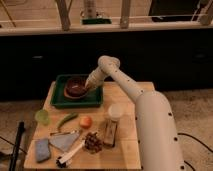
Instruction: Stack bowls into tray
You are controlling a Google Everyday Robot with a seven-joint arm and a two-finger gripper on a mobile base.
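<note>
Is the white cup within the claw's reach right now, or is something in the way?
Probably yes. The claw sits at the right rim of the bowl in the tray; the cup stands in the open off the tray's near right corner, nothing between them.

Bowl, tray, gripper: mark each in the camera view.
maroon bowl (74, 90), camera view, its dark inside.
green tray (58, 95), camera view, bare floor left of the bowl.
gripper (88, 87), camera view, tip at the bowl's right rim.
</note>
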